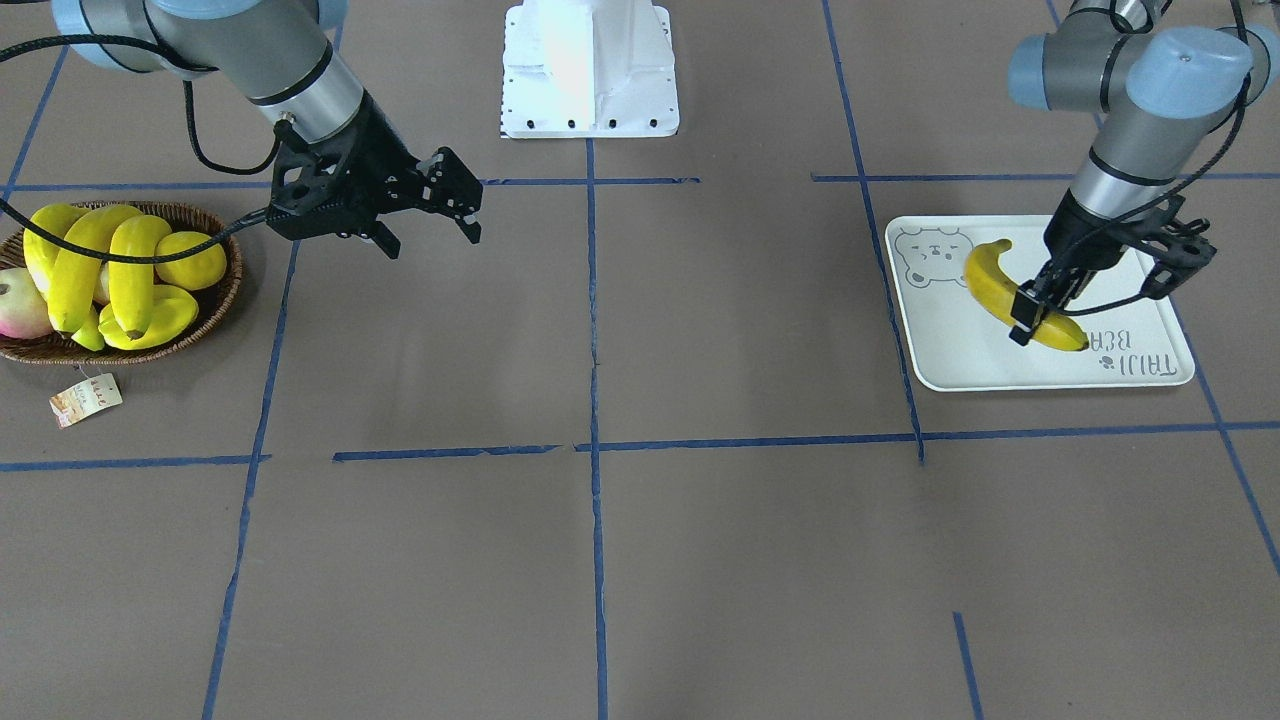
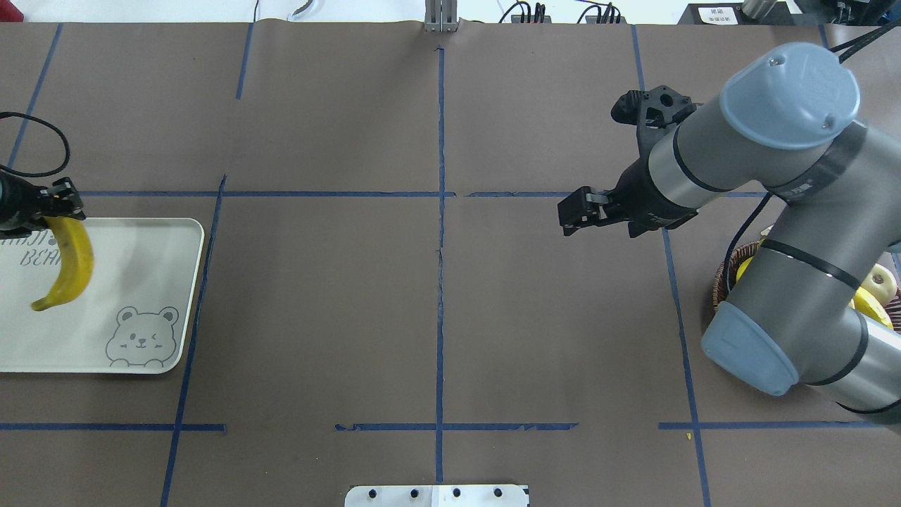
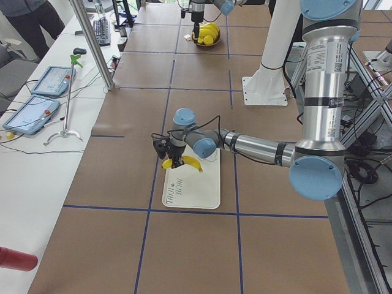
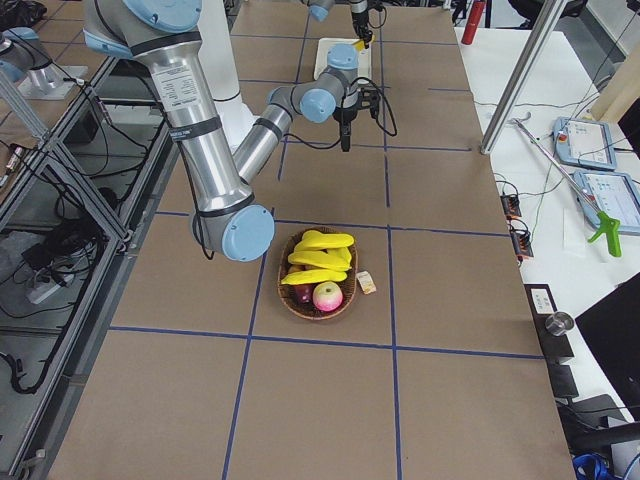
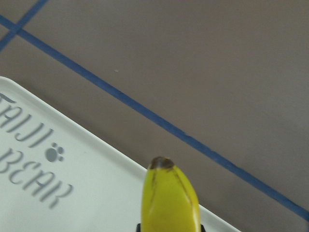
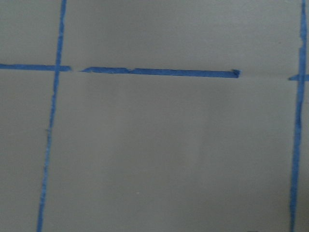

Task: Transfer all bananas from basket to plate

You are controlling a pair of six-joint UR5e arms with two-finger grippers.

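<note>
Brown tabletop (image 1: 600,560), divided into squares by blue tape (image 1: 592,330), with a white robot base (image 1: 590,70) at its edge and two grey arms reaching over it. At the robot's left end lies one white plate (image 1: 950,350), printed with a grey bear face (image 2: 144,327) and grey lettering (image 1: 1135,355). The left arm (image 1: 1130,150) comes down over it. The left jaws are closed on one end of the held banana (image 1: 985,275), which stretches across the plate. Whether it touches the plate cannot be told. Only the left wrist view shows the banana's dark tip close up, at the plate's rim.

Well apart, at the robot's right end, one dark wicker basket (image 1: 215,315) holds four more bananas (image 1: 135,270), heaped with a round yellow fruit (image 1: 190,260) and a pink-and-green fruit (image 1: 20,305). A paper tag (image 1: 87,398) lies beside it. The right view shows the basket whole; the overhead view hides most of it behind the right arm (image 2: 774,176).

The right jaws are spread wide and empty, hovering over bare tabletop between the basket and the middle. The right wrist view shows only brown surface and tape.

The side views alone show the room: a white side bench (image 3: 24,171) with two tablets (image 3: 54,79), and a person (image 3: 33,18) standing at its far end.

Five bananas in all.
</note>
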